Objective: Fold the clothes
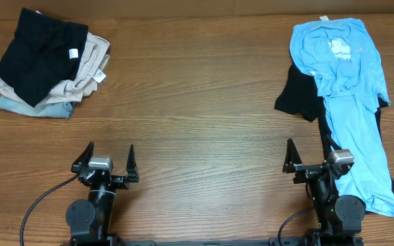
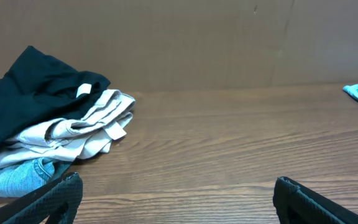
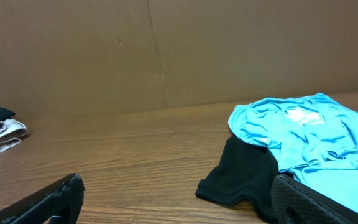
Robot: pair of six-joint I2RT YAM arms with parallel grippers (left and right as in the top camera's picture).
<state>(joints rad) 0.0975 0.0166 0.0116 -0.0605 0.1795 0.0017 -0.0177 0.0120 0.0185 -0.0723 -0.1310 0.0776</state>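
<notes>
Counting five garments in all on one wooden desk (image 1: 197, 102). Stacking at the far left corner, three folded: one black folded piece (image 1: 40, 48) topping, one beige piece (image 1: 87, 68) lying in the middle, one pale denim piece (image 1: 33, 108) sitting at the bottom. Sprawling along the right edge, two unfolded: one light blue shirt (image 1: 347, 89) overlying one black loose garment (image 1: 303, 96). Standing at the near edge, two grippers: one left gripper (image 1: 110, 147), one right gripper (image 1: 311, 146).

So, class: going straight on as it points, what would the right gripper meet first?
Likely the back wall, straight ahead of the right gripper at the far side of the desk. Depth is uncertain.
</notes>
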